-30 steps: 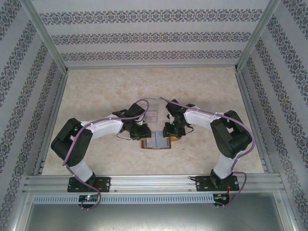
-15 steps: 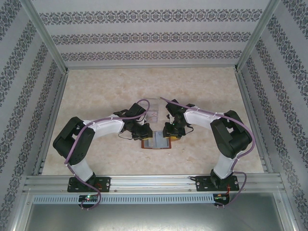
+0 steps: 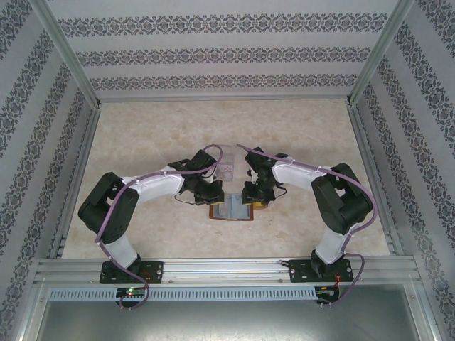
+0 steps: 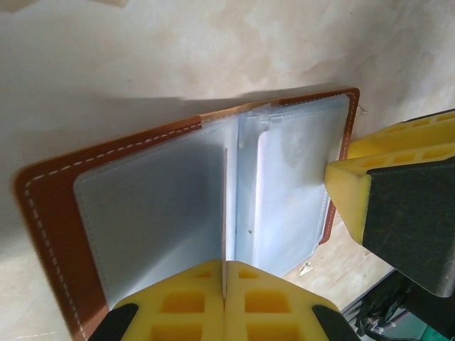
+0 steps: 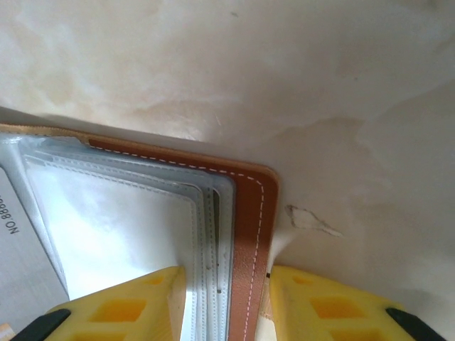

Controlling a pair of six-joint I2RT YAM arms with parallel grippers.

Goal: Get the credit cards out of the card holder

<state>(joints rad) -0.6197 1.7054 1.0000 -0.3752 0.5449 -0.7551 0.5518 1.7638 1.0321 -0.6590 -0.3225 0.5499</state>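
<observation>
From above, the card holder [image 3: 232, 211] lies open on the table [image 3: 142, 135], between the left gripper [image 3: 213, 197] and the right gripper [image 3: 250, 196], both down at it.

At the left wrist, the yellow fingers [image 4: 178, 305] are pressed together, pinching a thin pale sheet [image 4: 224, 206] that stands edge-on at the holder's fold (card or sleeve, I cannot tell).

At the right wrist, the fingers [image 5: 121, 312] straddle the holder's stitched brown edge. A grey credit card [image 5: 14, 249] shows at the left.

A: Top view?
B: High behind the arm bases, facing down on the worktop [image 3: 142, 135].
A: Wrist views?
B: Close behind the left tool [image 4: 224, 302] and right tool [image 5: 226, 305]; both share the card holder [image 4: 50, 234] just ahead.
</observation>
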